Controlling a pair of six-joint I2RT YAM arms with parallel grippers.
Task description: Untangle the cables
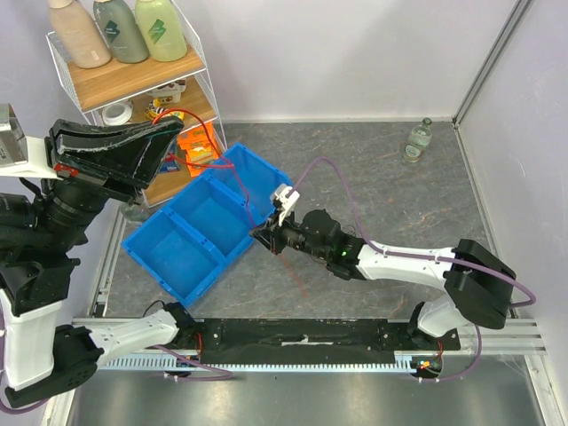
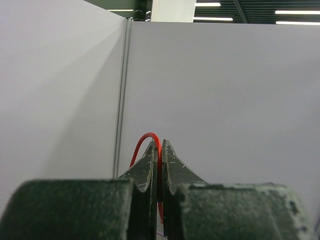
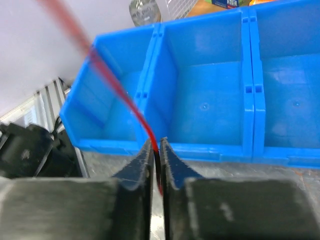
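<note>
A thin red cable (image 1: 213, 142) runs from my raised left gripper (image 1: 177, 122) in a loop past the shelf and down across the blue bins to my right gripper (image 1: 264, 232). My left gripper (image 2: 160, 145) is shut on the red cable (image 2: 141, 145), which arches over its left tip. My right gripper (image 3: 156, 144) is shut on the same red cable (image 3: 112, 85), which stretches up and left, just in front of the blue bins (image 3: 210, 100). Some magenta cables show.
Three joined blue bins (image 1: 200, 231) lie left of centre. A wire shelf (image 1: 133, 80) with bottles and boxes stands at the back left. A small glass bottle (image 1: 419, 139) stands at the back right. White walls enclose the table.
</note>
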